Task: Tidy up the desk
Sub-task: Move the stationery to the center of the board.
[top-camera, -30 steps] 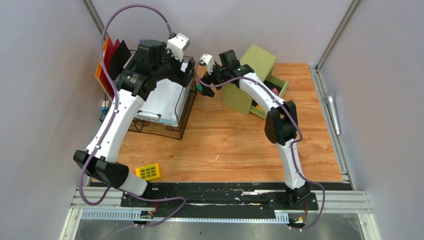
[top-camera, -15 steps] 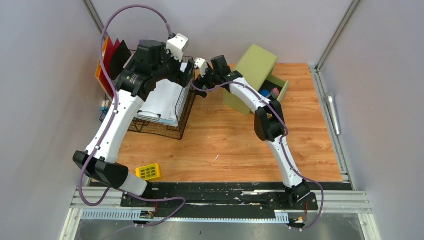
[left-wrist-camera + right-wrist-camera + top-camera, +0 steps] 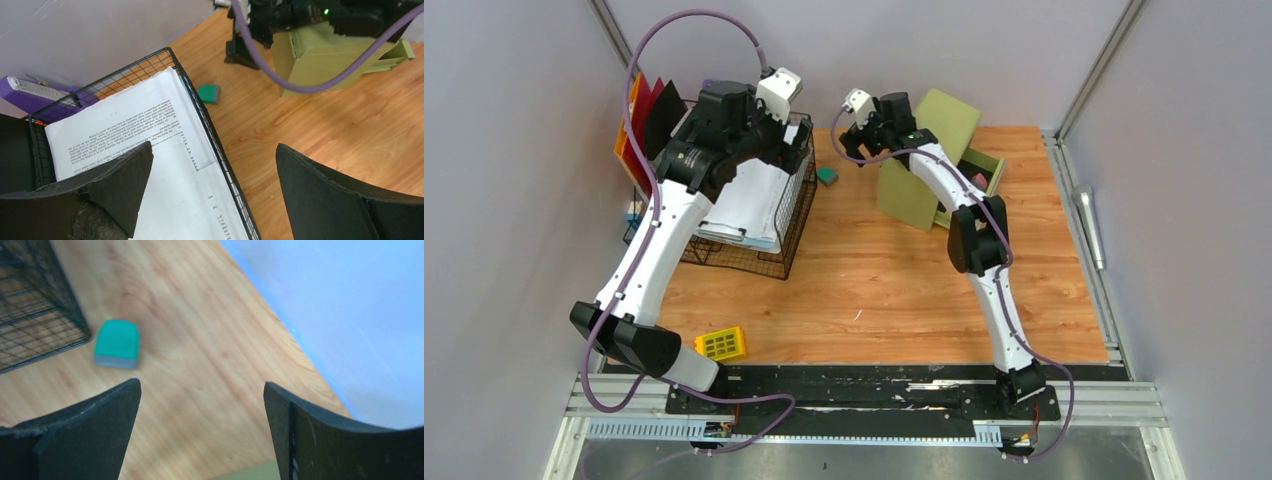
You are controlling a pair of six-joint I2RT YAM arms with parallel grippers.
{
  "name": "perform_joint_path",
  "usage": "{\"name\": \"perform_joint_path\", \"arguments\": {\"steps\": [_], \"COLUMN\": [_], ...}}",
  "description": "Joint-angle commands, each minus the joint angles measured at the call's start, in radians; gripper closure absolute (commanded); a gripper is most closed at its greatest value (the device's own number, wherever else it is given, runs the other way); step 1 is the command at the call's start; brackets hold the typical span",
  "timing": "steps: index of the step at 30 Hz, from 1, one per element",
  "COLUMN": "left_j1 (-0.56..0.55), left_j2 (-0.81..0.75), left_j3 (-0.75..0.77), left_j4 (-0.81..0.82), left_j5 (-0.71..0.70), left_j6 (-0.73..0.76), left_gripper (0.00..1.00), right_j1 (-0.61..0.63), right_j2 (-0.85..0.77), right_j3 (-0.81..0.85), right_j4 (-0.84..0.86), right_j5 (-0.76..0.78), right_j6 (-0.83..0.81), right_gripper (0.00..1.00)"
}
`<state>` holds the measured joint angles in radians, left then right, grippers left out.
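The desk (image 3: 874, 290) is a light orange-brown wood-grain top. My left gripper (image 3: 801, 138) (image 3: 214, 147) hangs open over the right rim of a black wire basket (image 3: 764, 255) (image 3: 200, 107) that holds printed papers (image 3: 749, 200) (image 3: 125, 135). One finger is above the papers and the other above the bare wood. My right gripper (image 3: 871, 128) (image 3: 201, 383) is open and empty. It is raised at the back of the desk beside the green drawer cabinet (image 3: 919, 170) (image 3: 325, 55). A small teal block (image 3: 827, 176) (image 3: 209, 93) (image 3: 116, 343) lies on the wood between basket and cabinet.
The cabinet's drawer (image 3: 972, 178) stands pulled out with small items inside. Coloured folders (image 3: 639, 125) lean behind the basket, and a purple object (image 3: 35, 92) lies by the wall. A yellow gridded item (image 3: 721, 344) sits near the front edge. Grey walls close in the back and both sides.
My right arm has drawn back from the spot near the teal block and moved toward the back wall by the cabinet. The block stays on the wood. The left arm has not moved.
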<state>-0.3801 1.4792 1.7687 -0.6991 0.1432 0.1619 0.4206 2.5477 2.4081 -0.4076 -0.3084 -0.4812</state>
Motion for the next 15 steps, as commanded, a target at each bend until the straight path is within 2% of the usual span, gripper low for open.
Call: {"name": "perform_joint_path", "arguments": {"steps": [1,15], "left_j1": [-0.003,-0.003], "left_j2": [-0.032,-0.047], "left_j3": [-0.005,-0.03], "left_j4": [0.018,0.023], "left_j5": [-0.011,-0.03], "left_j6": [0.016,0.028], "left_gripper": [0.0,0.0], "right_j1": [-0.09,-0.178], "right_j2": [-0.051,-0.158], "right_j3": [-0.066,-0.176], "right_j4": [-0.043,-0.153], "right_j5": [0.049,0.128], "right_j6": [-0.05,-0.097], "right_gripper": [0.06,0.07]}}
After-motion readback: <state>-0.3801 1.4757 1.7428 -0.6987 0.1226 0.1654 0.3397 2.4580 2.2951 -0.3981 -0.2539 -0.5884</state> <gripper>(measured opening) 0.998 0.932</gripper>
